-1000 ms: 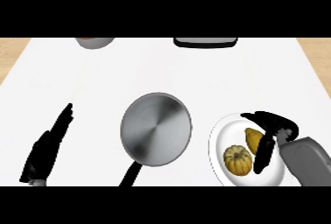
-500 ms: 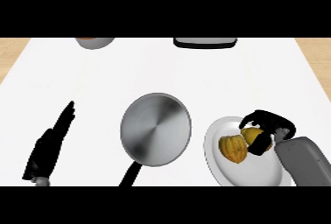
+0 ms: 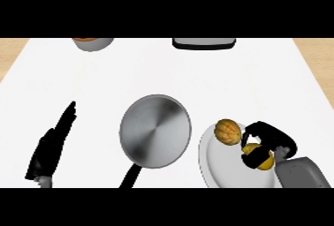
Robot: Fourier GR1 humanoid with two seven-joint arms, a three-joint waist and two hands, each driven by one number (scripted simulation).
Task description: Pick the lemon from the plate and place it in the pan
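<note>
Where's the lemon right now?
In the head view the lemon is at lower right, over the white plate, with the right hand curled around it. An orange ridged fruit sits just up-left, and the pan lies left.

A: What does everything rest on?
B: A white tabletop (image 3: 195, 75), plain and evenly lit, narrowing toward its far edge.

A: And past its edges?
B: Light wood flooring (image 3: 12, 48) shows at both upper corners.

A: Anything at the far edge?
B: A grey bowl (image 3: 91, 43) on the left and a dark, white-fronted box (image 3: 203, 43), both cut off.
</note>
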